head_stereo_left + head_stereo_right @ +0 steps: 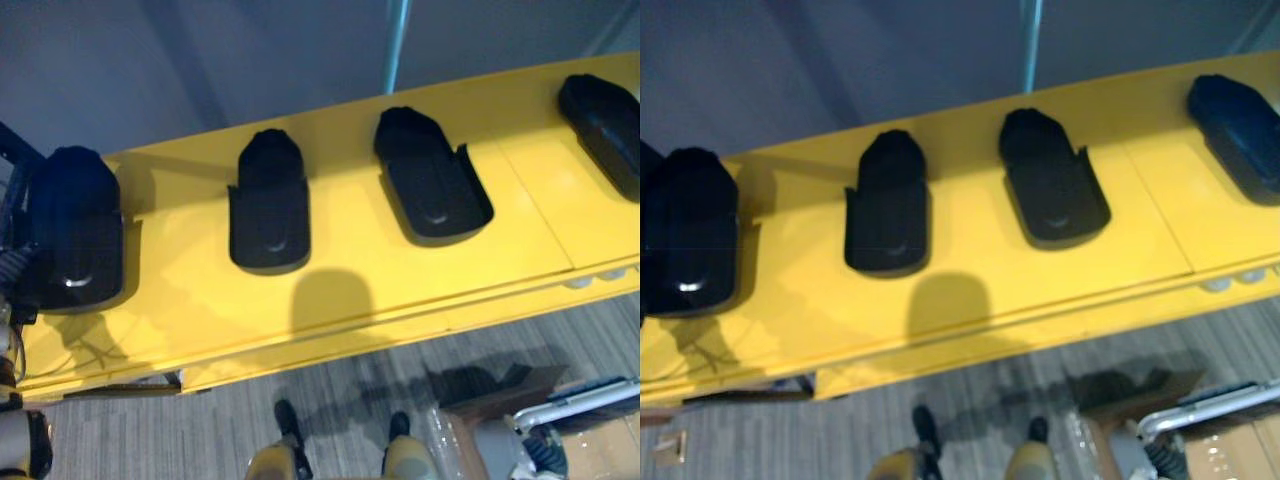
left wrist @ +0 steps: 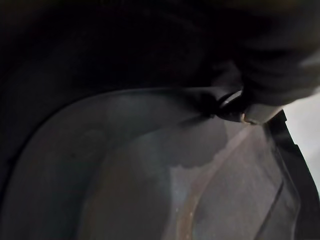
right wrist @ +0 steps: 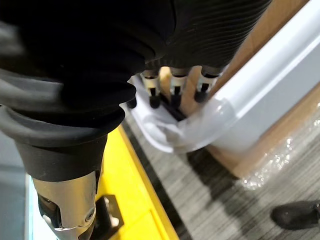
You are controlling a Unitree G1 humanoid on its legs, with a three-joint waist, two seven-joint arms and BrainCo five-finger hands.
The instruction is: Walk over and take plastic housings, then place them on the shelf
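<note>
Four black plastic housings are in a row, three of them lying on the yellow shelf (image 1: 350,290). The leftmost housing (image 1: 75,230) is held just above the shelf's left end, and my left hand (image 1: 12,250) is at its left edge. Up close, a silver finger (image 2: 235,106) curls over the rim of this housing (image 2: 125,165), whose hollow inside faces the camera. The second housing (image 1: 268,205), the third (image 1: 430,180) and the fourth (image 1: 605,125) lie apart to the right, untouched. My right hand (image 3: 172,92) hangs low beside the shelf with relaxed fingers, holding nothing.
A white rounded rail (image 3: 260,95) and a brown cardboard box (image 3: 280,130) stand on the grey floor right by my right hand; the rail (image 1: 580,400) lies at the lower right. A grey wall rises behind the shelf.
</note>
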